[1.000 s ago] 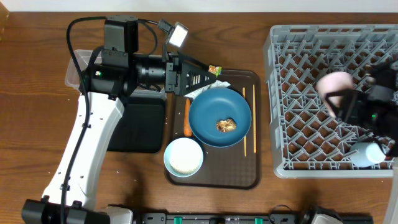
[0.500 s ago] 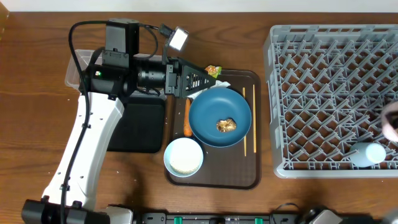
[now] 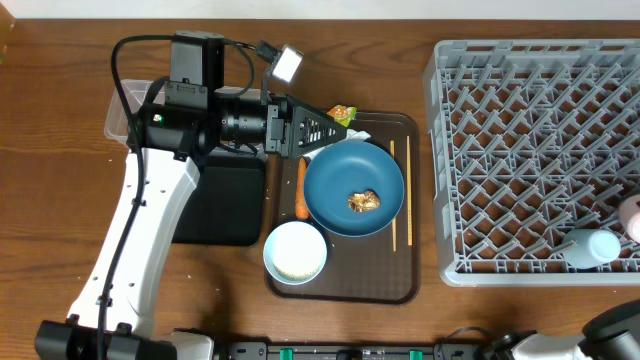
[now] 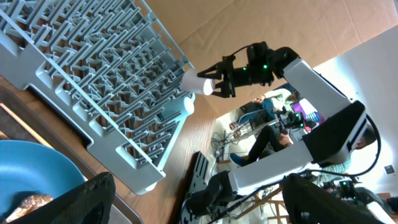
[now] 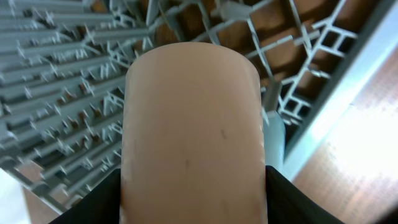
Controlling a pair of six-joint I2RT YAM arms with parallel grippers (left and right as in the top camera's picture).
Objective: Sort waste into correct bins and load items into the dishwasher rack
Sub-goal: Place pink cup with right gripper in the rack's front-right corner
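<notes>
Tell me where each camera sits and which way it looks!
Overhead: above the table, looking straight down at the dishwasher rack and blue plate; the left arm shows.
Left wrist: on the left arm, looking sideways across the rack at the right arm, whose right gripper holds the pink cup; its own dark fingers frame the bottom.
Right wrist: on the right arm, looking down at the rack; the cup fills the view between its fingers.
Shared: both wrist views show the pink cup and rack.
</notes>
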